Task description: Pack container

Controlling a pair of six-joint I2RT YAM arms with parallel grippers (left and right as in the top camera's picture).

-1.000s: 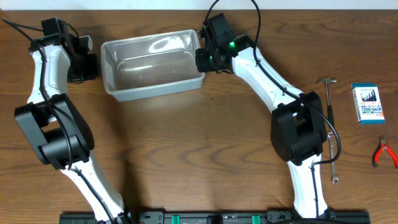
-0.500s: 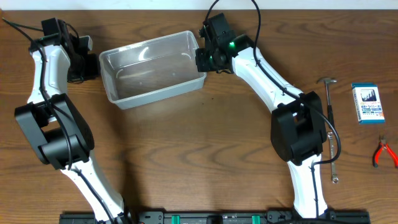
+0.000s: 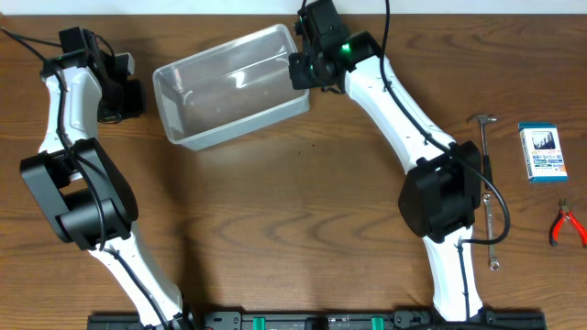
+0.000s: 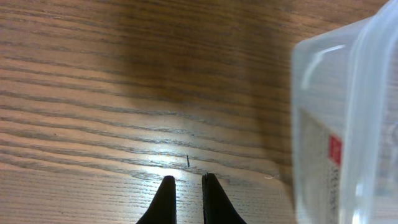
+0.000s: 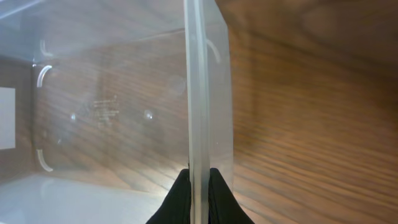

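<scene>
Right claw [image 5: 199, 182]: clamping container [image 3: 234, 87] rim.
Left claw [image 4: 185, 188]: together, empty.
Progress: nothing packed; hammer [image 3: 485, 151], pliers [image 3: 566, 225] lying at right edge of worktop [image 3: 275, 211].

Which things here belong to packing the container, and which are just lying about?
In the job:
- container, nothing in it
- right hand, shut on the container's wall
- left hand, shut and empty, beside the container

Lying about:
- hammer
- blue-and-white box
- red pliers

All three lie untouched beyond the right arm and are possibly meant for packing.
</scene>
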